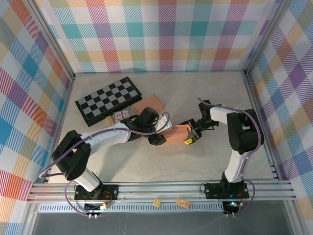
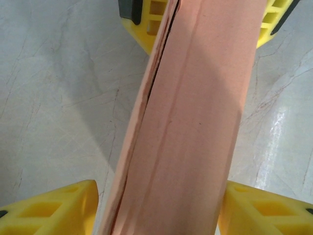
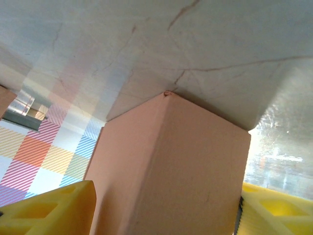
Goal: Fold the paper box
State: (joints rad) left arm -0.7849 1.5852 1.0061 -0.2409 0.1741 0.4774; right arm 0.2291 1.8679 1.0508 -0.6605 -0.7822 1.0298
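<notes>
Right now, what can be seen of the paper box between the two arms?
The paper box is plain salmon-pink card, with lengthwise creases and a layered edge in the left wrist view, a folded corner in the right. It is over the middle of the table, held between the left tool and the right tool, fingers against its sides.

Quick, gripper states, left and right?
Left gripper: closed on the paper box.
Right gripper: closed on the same paper box.

Paper box [image 1: 177, 133]: matt salmon card, smooth, faint creases. Table [image 2: 49, 73]: marble-look, smooth, slight sheen. Left gripper fingers [image 2: 78, 193]: yellow plastic, matt. Front rails [image 1: 161, 188]: brushed metal.
</notes>
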